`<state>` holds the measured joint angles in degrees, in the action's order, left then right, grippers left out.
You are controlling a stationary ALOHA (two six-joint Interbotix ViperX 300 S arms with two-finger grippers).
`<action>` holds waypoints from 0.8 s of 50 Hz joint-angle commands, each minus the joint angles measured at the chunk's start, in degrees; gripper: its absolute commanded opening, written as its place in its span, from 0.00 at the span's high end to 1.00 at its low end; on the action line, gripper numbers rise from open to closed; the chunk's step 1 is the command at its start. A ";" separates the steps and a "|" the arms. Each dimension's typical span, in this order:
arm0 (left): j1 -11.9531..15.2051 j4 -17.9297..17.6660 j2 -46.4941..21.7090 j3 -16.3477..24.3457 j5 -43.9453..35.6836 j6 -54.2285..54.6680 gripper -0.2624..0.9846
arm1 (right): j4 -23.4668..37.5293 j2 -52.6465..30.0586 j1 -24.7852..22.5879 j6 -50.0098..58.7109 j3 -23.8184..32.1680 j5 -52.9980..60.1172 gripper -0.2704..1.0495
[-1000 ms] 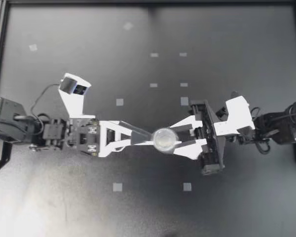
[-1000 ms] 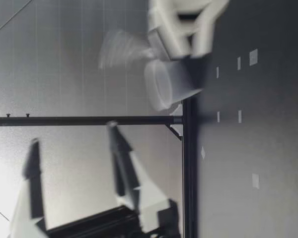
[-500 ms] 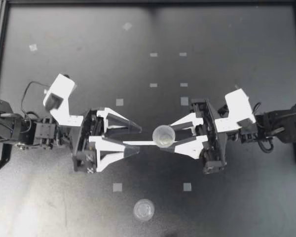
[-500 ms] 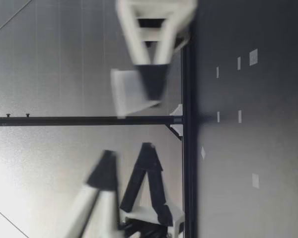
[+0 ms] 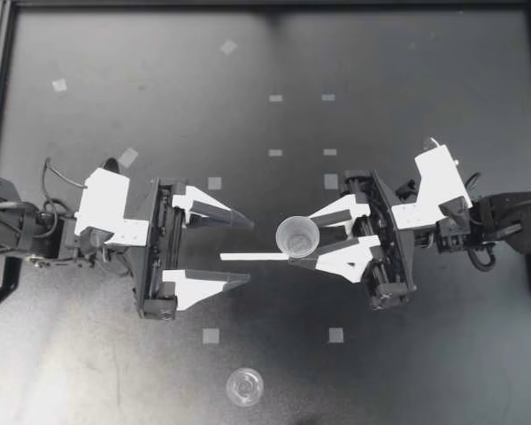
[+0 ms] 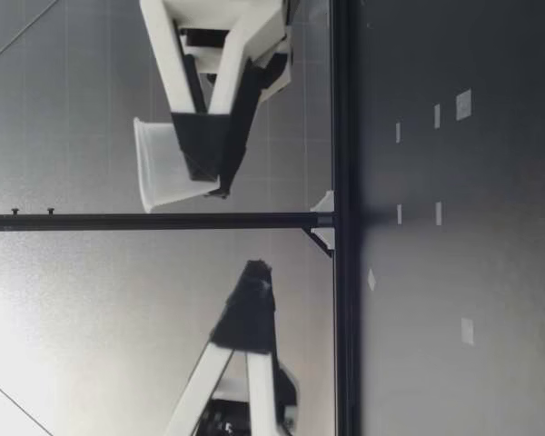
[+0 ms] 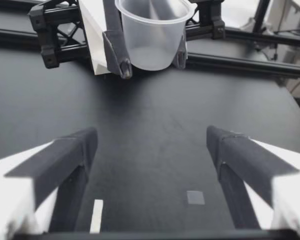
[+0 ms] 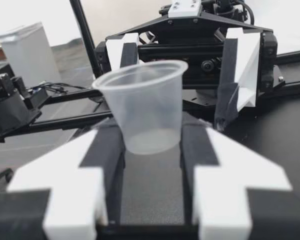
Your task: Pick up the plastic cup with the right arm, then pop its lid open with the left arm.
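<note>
A narrow gap separates my left gripper (image 5: 250, 250) from the cup (image 5: 297, 235) in my right gripper (image 5: 300, 241); the popped-off lid (image 5: 245, 387) seems well clear of both.

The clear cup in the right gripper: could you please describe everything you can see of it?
The clear plastic cup is translucent and tapered, its rolled rim wider than its base, and looks empty. It is upright, mouth up, held above the table, the right gripper shut on its lower half; nothing else touches it.
</note>
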<state>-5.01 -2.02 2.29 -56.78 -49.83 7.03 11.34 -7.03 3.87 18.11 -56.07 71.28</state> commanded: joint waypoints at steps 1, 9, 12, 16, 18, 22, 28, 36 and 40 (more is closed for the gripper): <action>0.18 -0.09 1.41 1.05 -0.09 0.00 0.13 | 0.09 0.62 -0.44 -0.09 0.97 0.18 0.57; 0.18 -0.09 1.41 1.14 0.00 0.00 0.13 | 0.09 0.62 -0.53 -0.26 0.97 -0.44 0.57; 0.18 -0.09 1.41 1.23 0.09 0.00 0.13 | 0.09 0.70 -0.53 -0.26 0.88 -0.44 0.57; 0.18 -0.09 1.41 1.23 0.26 0.00 0.13 | 0.18 0.62 -0.53 -0.26 0.97 -0.44 0.57; 0.18 -0.09 1.32 1.23 0.35 0.09 0.13 | 0.18 0.53 -0.53 -0.26 0.88 -0.44 0.57; 0.18 -0.09 1.32 1.23 0.35 0.09 0.13 | 0.18 0.44 -0.44 -0.26 0.97 -0.44 0.57; 0.18 -0.09 1.32 1.23 0.35 0.09 0.13 | 0.18 0.35 -0.53 -0.26 0.97 -0.44 0.57; 0.18 -0.09 1.32 1.23 0.35 0.09 0.13 | 0.18 0.35 -0.44 -0.26 1.14 -0.44 0.57; 0.18 0.00 1.32 1.14 0.35 0.09 0.13 | 0.18 0.26 -0.53 -0.26 1.23 -0.62 0.57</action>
<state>-5.01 -2.02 2.37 -56.69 -49.31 7.03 11.43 -7.29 3.60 17.93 -55.90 70.58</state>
